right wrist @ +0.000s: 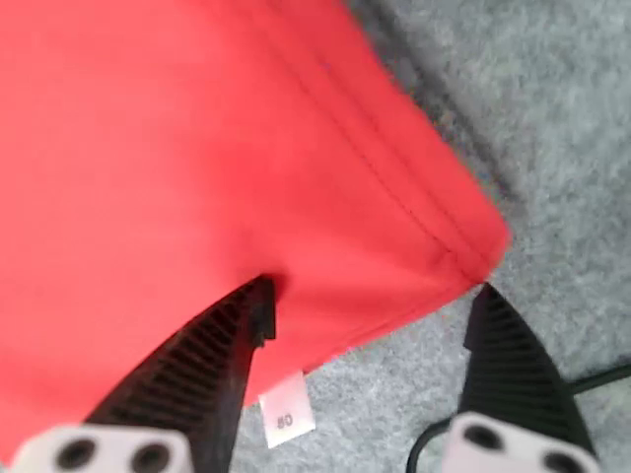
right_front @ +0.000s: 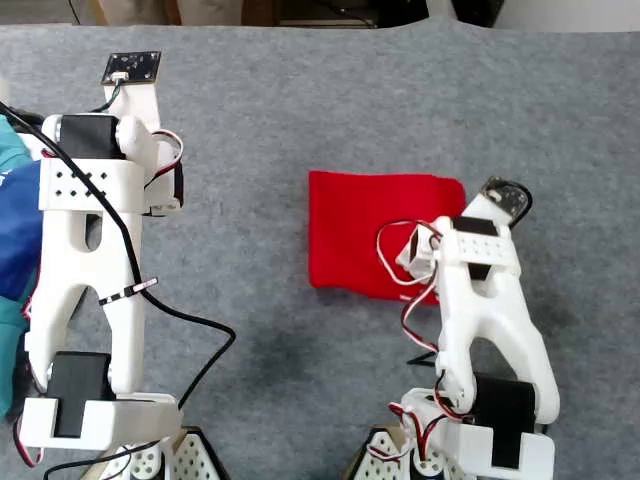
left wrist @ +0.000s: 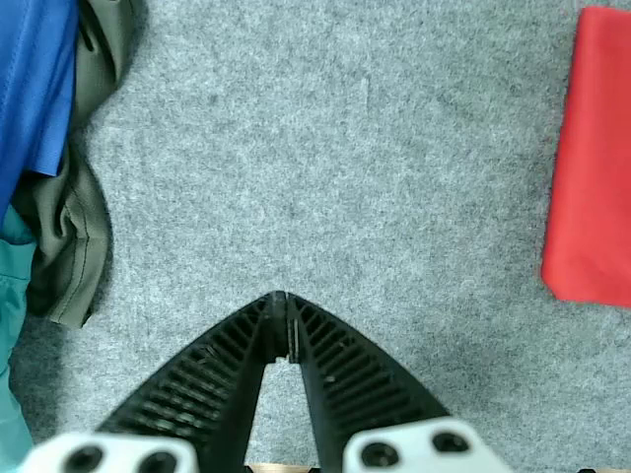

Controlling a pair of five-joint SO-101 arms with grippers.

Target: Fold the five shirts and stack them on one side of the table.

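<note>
**Two hands, one open over the red shirt**

One folded red shirt [right_front: 372, 232] lies flat near the middle of the grey desk [right_front: 300, 100], a rough rectangle with its edges fairly square. The right hand [right wrist: 373, 296] sits above the shirt's corner with its jaws wide apart and nothing gripped between them. One finger [right wrist: 212, 365] is over the red cloth, and the other [right wrist: 508, 355] is over bare desk just past the corner. Whether either tip presses the fabric cannot be told. A small white tag [right wrist: 284, 419] sticks out from the shirt's edge between the two fingers.

The left hand [left wrist: 280, 307] is well apart from the red shirt, high over bare desk, its ribbed jaws closed tip to tip and holding nothing. To its outer side a loose pile lies at the desk's edge: a blue shirt [left wrist: 35, 89], an olive shirt [left wrist: 69, 236] crumpled beside it, and a teal shirt [left wrist: 10, 296], all unfolded and overlapping.
</note>
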